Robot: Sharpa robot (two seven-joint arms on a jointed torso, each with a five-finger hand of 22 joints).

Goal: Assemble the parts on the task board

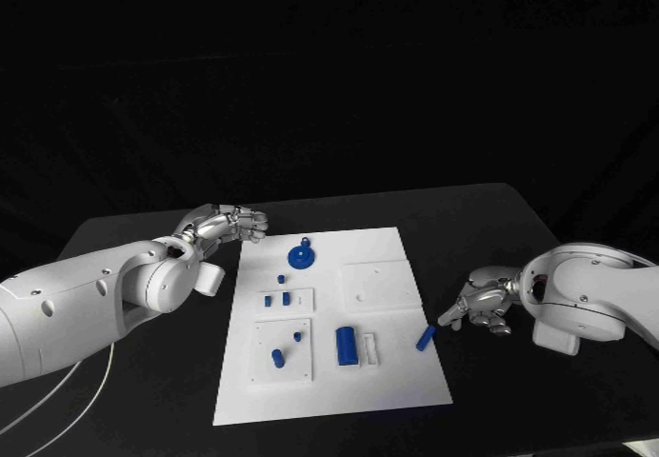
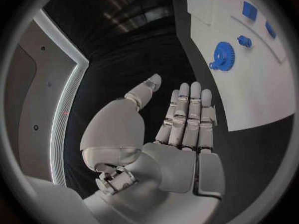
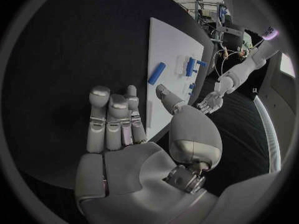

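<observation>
— Hands first: what is hard to read on them?
— From the head view the left hand (image 1: 227, 227) looks bunched and the right hand (image 1: 478, 307) looks curled. The wrist views settle it: left hand (image 2: 181, 119) flat, fingers straight and side by side, thumb out, holding nothing; right hand (image 3: 121, 119) partly curled and empty.

— And the surface?
— Black table (image 1: 151, 238) against a black backdrop. The task board (image 1: 385, 381), a white plate, lies in the middle between the two hands.

— Where are the hands against it?
— Left hand is by the board's far left corner, apart from it. Right hand is just off the board's right edge, near a loose blue bar (image 1: 428, 337) lying tilted at that edge; whether a fingertip touches it I cannot tell.

— The other parts?
— Blue gear (image 1: 301, 255) near the far edge, a longer blue block (image 1: 348, 346) in a raised plate, small blue pegs (image 1: 277, 298) on the left plates, too small to tell whether they stand or lie
</observation>
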